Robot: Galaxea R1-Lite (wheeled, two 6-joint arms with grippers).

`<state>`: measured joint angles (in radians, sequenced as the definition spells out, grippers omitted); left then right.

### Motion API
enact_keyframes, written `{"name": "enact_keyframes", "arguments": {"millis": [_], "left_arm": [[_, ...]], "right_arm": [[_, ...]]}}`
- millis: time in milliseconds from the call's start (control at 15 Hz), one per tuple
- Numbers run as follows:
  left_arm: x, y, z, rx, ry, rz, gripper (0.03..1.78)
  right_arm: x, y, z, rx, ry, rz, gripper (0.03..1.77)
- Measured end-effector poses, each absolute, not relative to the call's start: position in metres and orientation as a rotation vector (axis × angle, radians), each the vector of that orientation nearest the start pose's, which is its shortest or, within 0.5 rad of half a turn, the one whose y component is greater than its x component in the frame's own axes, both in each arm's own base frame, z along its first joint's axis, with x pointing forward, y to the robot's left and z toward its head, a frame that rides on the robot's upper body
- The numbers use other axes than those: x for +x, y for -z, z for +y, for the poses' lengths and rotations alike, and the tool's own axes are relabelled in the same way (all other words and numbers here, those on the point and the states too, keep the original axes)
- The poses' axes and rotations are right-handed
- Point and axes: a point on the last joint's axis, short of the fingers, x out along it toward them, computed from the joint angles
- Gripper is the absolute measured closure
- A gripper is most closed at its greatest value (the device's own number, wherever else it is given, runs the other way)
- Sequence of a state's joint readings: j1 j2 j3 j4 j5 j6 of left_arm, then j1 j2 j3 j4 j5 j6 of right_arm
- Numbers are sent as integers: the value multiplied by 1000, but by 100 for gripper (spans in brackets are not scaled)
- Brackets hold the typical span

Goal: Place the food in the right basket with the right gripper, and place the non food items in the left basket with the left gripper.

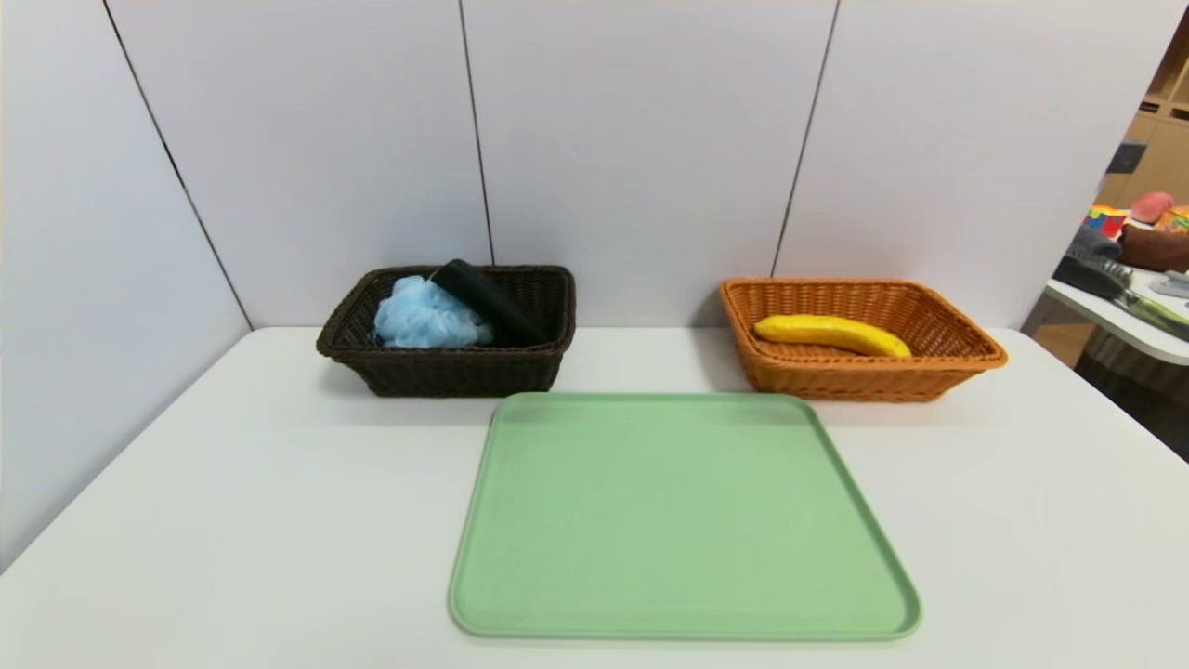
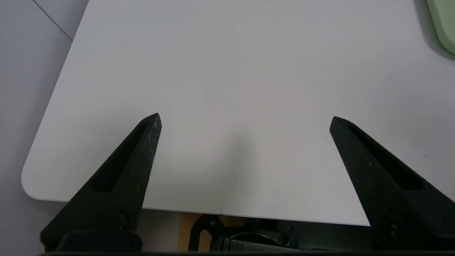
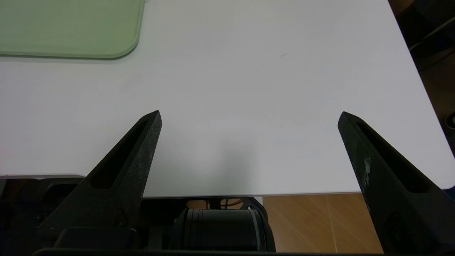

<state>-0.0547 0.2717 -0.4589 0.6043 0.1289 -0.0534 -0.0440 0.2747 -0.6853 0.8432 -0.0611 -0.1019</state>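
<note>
a: where does the sorting stand?

b: by the look of it, done. the banana (image 1: 831, 334) lies in the orange basket (image 1: 966, 358), and the blue bath puff (image 1: 427, 316) and the black case (image 1: 490, 302) sit together in the dark brown basket (image 1: 446, 372), the case leaning against the puff. the green tray (image 1: 683, 520) between the baskets and the near edge has nothing on it.

a: and the grippers?

b: the left gripper (image 2: 245, 119) hangs over the near left corner of the white table (image 2: 227, 71), its fingers spread wide with nothing between them. the right gripper (image 3: 249, 115) is the same over the near right edge: fingers wide apart, holding nothing.

a: so what is the step in hand?

b: i'd judge it is parking both arms. to do it well, keep the fingers apart and well off the tabletop, stay clear of the tray's corners and the table edge, and bring the two arms in evenly so neither swings near a basket.

a: what does each view give that the others don't?

b: only the head view shows the baskets and what is in them, but neither arm appears there. only the wrist views show the fingers and how near each sits to the table's edge. each wrist view catches just a corner of the tray, and no basket at all.
</note>
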Motion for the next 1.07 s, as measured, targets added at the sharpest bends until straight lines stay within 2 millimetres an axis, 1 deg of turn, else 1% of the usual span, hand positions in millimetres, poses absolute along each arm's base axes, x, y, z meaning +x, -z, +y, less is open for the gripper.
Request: {"name": "enact_keyframes", "arguments": {"millis": [200,400,667,933,1067], "left_arm": [[-45,-138,3,-14,-117,383,12],[-49,-130,2,-7,-105,366,12],[-52,-125,2,-7,-101,333,12],[-55,-122,1,-6,-66,289,12],[-54,-120,1,21,-58,239,12]], "right_arm": [[-67,-177,1,-109,60,430,9],[-67,-174,-1,-114,24,432,9],[-80,-161,-1,-120,18,409,9],[-91,-150,0,-119,-35,307,9],[-87,-142,1,-115,-65,228,9]]}}
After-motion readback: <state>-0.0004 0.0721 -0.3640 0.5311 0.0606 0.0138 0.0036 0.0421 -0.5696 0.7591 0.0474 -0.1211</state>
